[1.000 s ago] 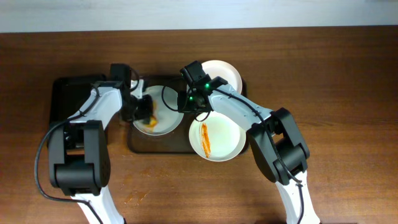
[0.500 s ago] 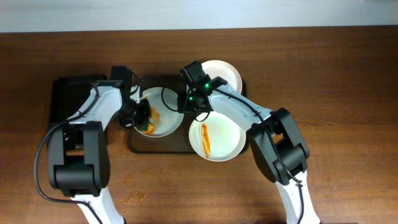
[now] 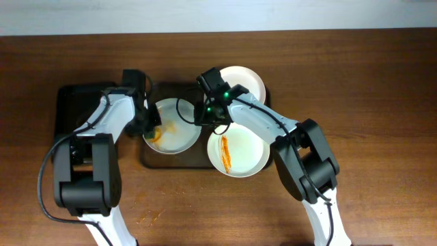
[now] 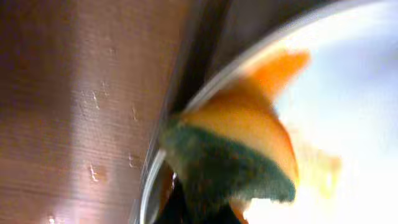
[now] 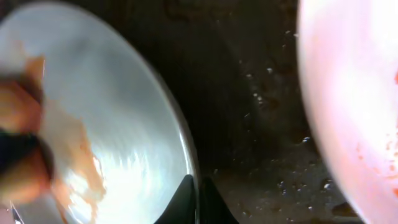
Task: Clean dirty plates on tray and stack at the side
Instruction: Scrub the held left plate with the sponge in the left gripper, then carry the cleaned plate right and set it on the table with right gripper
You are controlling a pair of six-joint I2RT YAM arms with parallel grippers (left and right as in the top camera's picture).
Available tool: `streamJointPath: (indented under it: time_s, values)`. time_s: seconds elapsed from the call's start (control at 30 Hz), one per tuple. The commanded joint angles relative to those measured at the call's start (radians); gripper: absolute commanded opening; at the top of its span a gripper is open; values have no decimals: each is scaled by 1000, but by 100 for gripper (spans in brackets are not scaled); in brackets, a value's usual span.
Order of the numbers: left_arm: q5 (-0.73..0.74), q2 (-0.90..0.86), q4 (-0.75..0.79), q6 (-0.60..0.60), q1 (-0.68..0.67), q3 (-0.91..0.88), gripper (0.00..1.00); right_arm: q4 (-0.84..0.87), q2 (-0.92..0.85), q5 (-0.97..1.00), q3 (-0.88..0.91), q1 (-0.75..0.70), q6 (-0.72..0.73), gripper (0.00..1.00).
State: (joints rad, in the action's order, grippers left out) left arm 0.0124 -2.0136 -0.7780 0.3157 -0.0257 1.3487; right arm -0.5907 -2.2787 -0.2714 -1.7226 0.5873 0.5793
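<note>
Three white plates lie on the dark-brown tray (image 3: 153, 158). The left plate (image 3: 179, 131) carries orange smears. My left gripper (image 3: 149, 128) is shut on a green-and-yellow sponge (image 4: 229, 163), which presses on that plate's left rim (image 4: 348, 93). My right gripper (image 3: 207, 117) is shut on the same plate's right rim (image 5: 106, 112), one finger on each side of the edge (image 5: 198, 202). The front right plate (image 3: 242, 156) has a red sauce streak. The back right plate (image 3: 246, 80) looks white.
A smaller black tray (image 3: 74, 109) lies left of the brown tray, under my left arm. Bare wooden table (image 3: 369, 102) lies to the right and in front. The wet tray floor (image 5: 255, 106) separates the held plate from the streaked plate (image 5: 348, 93).
My left gripper has slid the sponge leftwards across the left plate to its left rim, leaving fainter orange smears. The right gripper has kept its hold on the rim.
</note>
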Motion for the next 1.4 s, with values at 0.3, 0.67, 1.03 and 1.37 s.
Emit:
streamJointPath:
  time_s: [0.3,0.67,1.03,1.37]
  values:
    - [388,-34,356,-146,10,-25,1,-11,-6,-8,-17,8,2,4]
    - [563,-33,-121,-280,9,7,1,-11,-6,-14,-17,8,2,4]
    - [352,-34,-142,-118,129,358,1,16,-45,21,-17,25,2,32]
    - [176,-34,-105,-119,164,358,1,-120,153,463,-170,79,-176,4]
